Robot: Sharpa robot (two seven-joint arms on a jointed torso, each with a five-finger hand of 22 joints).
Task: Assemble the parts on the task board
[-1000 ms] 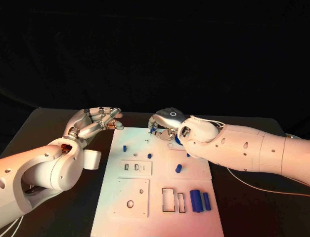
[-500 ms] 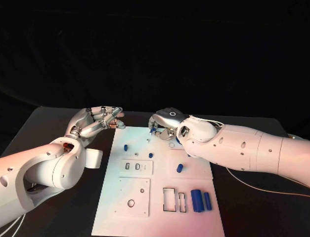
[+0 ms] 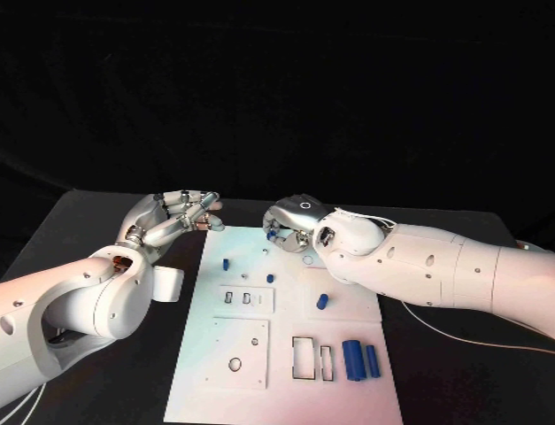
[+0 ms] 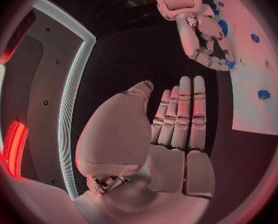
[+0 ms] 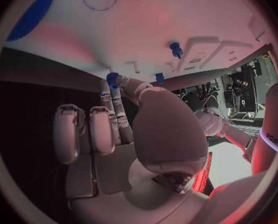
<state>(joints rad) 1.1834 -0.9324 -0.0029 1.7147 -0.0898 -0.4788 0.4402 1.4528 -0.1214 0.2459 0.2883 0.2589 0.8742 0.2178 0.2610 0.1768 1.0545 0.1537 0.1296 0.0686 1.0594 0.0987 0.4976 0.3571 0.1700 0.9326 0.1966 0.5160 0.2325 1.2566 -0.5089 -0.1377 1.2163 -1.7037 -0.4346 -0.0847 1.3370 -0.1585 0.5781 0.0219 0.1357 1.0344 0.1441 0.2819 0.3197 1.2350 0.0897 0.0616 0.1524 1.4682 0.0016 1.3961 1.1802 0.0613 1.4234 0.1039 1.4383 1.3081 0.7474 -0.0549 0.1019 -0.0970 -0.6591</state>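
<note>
Task board (image 3: 290, 354): white rectangular plate lying flat in the middle of the black tabletop (image 3: 73, 230), long side running away from me. Its surface carries raised square panels with rectangular slots and round holes.
Near-end parts: two blue cylindrical pieces (image 3: 358, 359) lie side by side on the board, just beside a pair of empty rectangular slots (image 3: 311, 357).
Mid-board parts: one small blue piece (image 3: 322, 301) lies on the right half; a smaller blue peg (image 3: 271, 278) and another blue piece (image 3: 227, 263) sit toward the left half, apart from each other.
My right hand (image 3: 296, 221): positioned over the far end of the board, palm down. My fingers (image 5: 117, 97) are pinched on a small blue part (image 5: 112, 77); the right wrist view shows it at the fingertips, close to the white surface. I cannot tell whether it touches the board.
My left hand (image 3: 173, 217): held above the tabletop just beside the far-left corner of the board. The fingers (image 4: 182, 112) are extended side by side, slightly parted, holding nothing.
Hand spacing: the two hands are near each other across the far end, not touching.
</note>
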